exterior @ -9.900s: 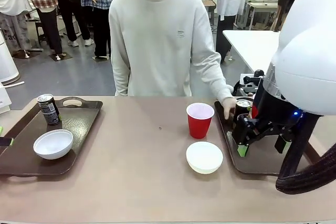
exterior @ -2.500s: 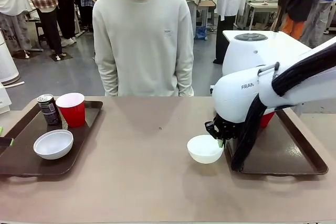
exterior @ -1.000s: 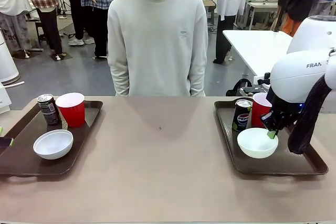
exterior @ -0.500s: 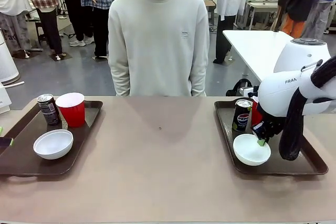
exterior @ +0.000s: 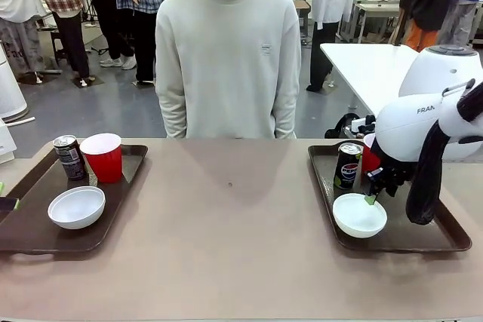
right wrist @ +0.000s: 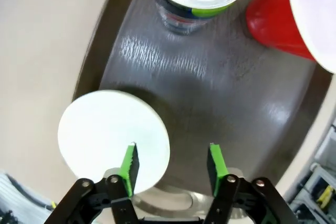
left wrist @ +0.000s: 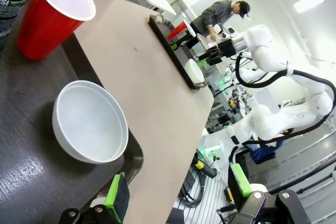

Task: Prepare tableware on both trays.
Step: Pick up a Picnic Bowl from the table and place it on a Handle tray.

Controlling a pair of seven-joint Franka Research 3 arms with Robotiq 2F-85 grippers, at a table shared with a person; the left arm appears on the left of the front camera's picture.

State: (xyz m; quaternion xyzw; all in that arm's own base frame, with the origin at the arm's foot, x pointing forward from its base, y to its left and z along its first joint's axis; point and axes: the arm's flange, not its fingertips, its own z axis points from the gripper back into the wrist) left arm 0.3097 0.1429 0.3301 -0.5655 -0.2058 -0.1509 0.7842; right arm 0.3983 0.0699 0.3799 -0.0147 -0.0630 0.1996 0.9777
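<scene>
- In the front view, a dark brown rectangular plastic tray (exterior: 113,209) with a raised rim and a cut-out handle lies at the left of the frame, its long axis running from the near table edge toward the far side.
- It carries three things: a dark grey-silver can (exterior: 69,157) upright at its far left corner, a red plastic cup with a white inside (exterior: 102,157) upright just beside that can, mouth up, and a shallow white round bowl (exterior: 76,207) nearer the camera, open side up.
- A matching dark brown tray (exterior: 423,240) lies at the right of the frame, with the same orientation.
- It holds a black Pepsi can (exterior: 348,165) standing upright at its far left corner, a second red plastic cup (exterior: 369,159) just right of it, half hidden by the arm, and a second shallow white bowl (exterior: 359,215) in its near left part, open side up.
- The right gripper (exterior: 375,191) hangs just above that bowl's far rim; in its wrist view the green-padded fingers (right wrist: 129,165) stand well apart, one over the bowl's edge, with nothing between them.
- The left gripper (left wrist: 173,195) shows at the bottom of its wrist view, jaws wide and empty, near the first bowl.
- A person in a pale sweatshirt (exterior: 229,58) stands at the table's far side, upper centre.
</scene>
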